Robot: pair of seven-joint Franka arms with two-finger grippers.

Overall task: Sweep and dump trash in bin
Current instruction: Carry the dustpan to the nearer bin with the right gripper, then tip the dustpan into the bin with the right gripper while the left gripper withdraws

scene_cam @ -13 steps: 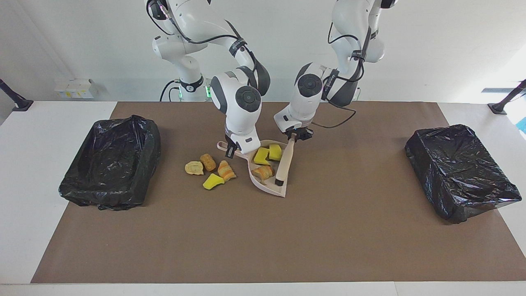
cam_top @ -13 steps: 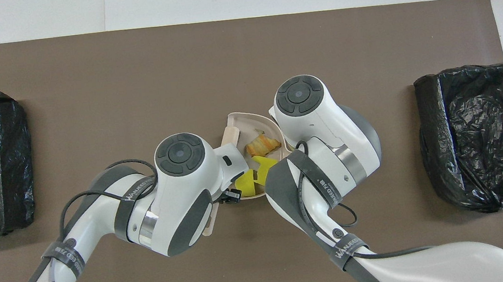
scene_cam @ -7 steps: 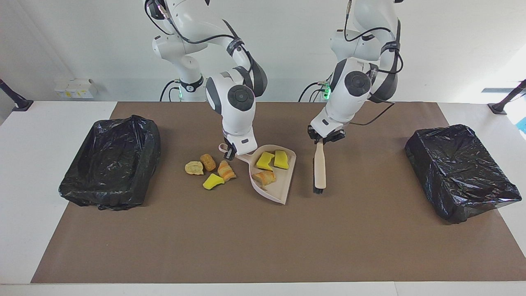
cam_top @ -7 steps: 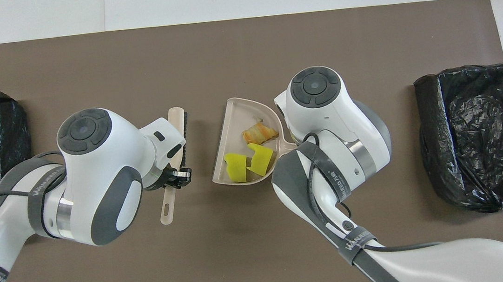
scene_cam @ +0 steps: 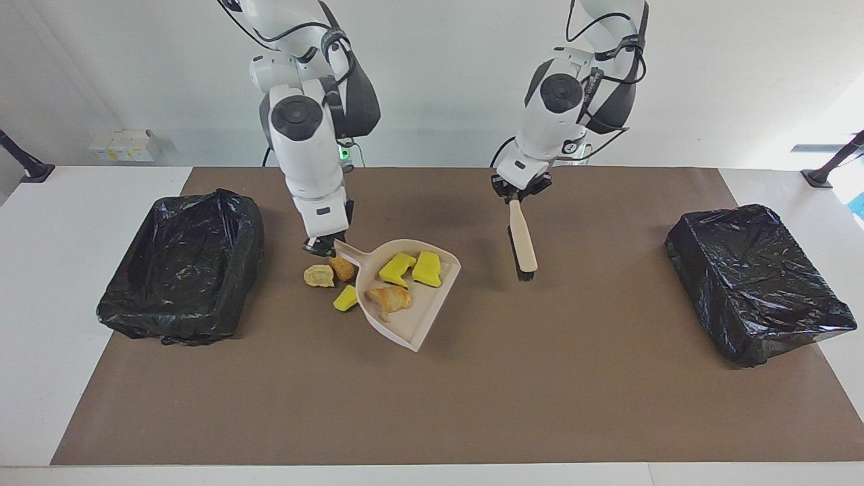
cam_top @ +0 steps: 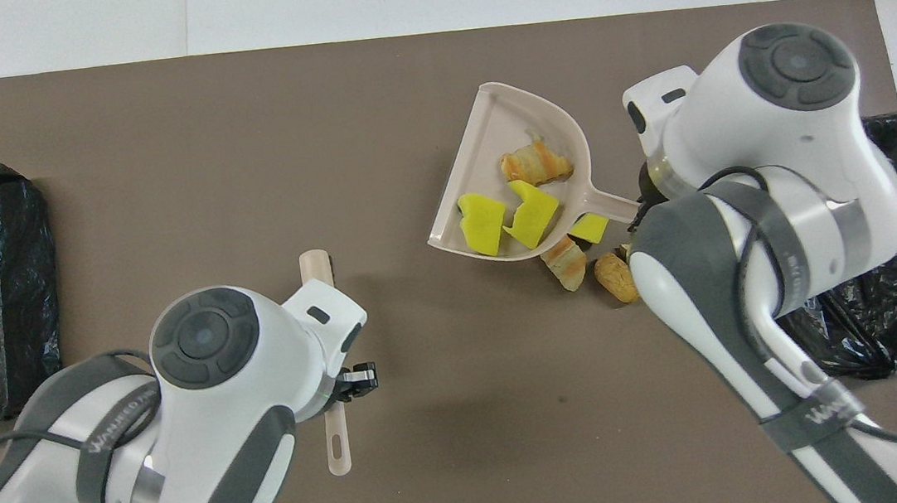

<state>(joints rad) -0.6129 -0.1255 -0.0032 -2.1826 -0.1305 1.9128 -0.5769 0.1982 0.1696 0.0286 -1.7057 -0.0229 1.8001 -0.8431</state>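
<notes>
Right tool [scene_cam: 322, 245], closed on the handle of the beige dustpan [scene_cam: 432, 317], holds the pan raised and tilted over the middle of the tabletop [scene_cam: 472, 405]. Handle high and mouth low would let the load slide toward the open lip, so the pan probably needs levelling before it travels. Three pieces of trash ride in it: two yellow scraps [scene_cam: 397, 268] and one orange-striped scrap [scene_cam: 389, 298].

The remaining trash lies loose on the brown mat beneath the handle end: a pale yellow scrap [scene_cam: 318, 275], a tan-brown scrap [scene_cam: 342, 268] and a yellow wedge [scene_cam: 345, 298]; the overhead view shows a second orange-striped scrap [cam_top: 565, 260] there, hidden under the pan in the facing view. The sweep is thus judged incomplete.

Left tool [scene_cam: 518, 191] is closed on the handle of the brush [scene_cam: 522, 244], which hangs bristles down, clear of the pan, presumably to leave room for the dump.

One black-lined bin [scene_cam: 179, 263] sits at the right arm's end, beside the loose scraps and the likelier target; a second bin [scene_cam: 756, 283] sits at the left arm's end.
</notes>
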